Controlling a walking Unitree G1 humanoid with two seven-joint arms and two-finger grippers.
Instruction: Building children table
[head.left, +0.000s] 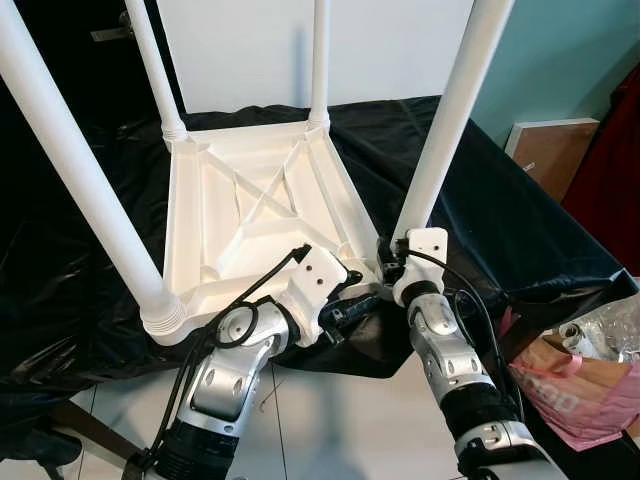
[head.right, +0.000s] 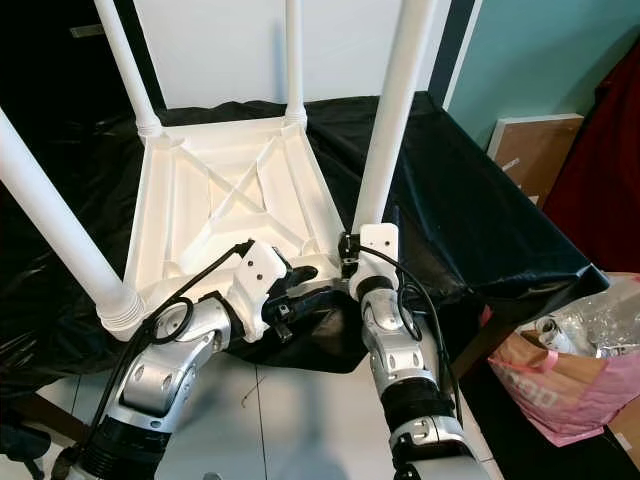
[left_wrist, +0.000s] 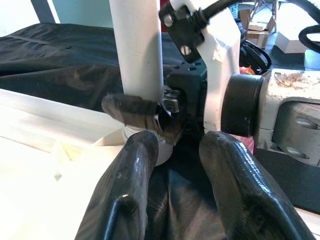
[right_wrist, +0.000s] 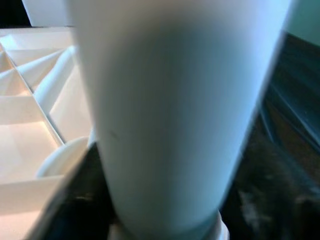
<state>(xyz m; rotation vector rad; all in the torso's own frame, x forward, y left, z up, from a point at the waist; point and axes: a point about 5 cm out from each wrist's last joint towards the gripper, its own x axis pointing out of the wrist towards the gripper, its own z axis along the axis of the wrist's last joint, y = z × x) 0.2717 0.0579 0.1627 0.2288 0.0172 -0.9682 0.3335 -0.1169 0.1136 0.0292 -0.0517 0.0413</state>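
A white plastic children's table (head.left: 255, 215) lies upside down on a black sheet (head.left: 500, 215) covering a work surface, with four white legs pointing up. The right gripper (left_wrist: 167, 112) is clamped around the near right leg (head.left: 450, 125) just above its socket. The left gripper (left_wrist: 172, 192) hovers just beside that corner, fingers parted and empty.

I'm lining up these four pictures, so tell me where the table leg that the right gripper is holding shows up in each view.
Left eye view: leg, slanting from top right down to the right gripper.
Right eye view: leg, right of centre, running to the top edge.
Left wrist view: white tube, upper centre.
Right wrist view: broad white column, close up.
Shared landmark: upturned white tabletop.
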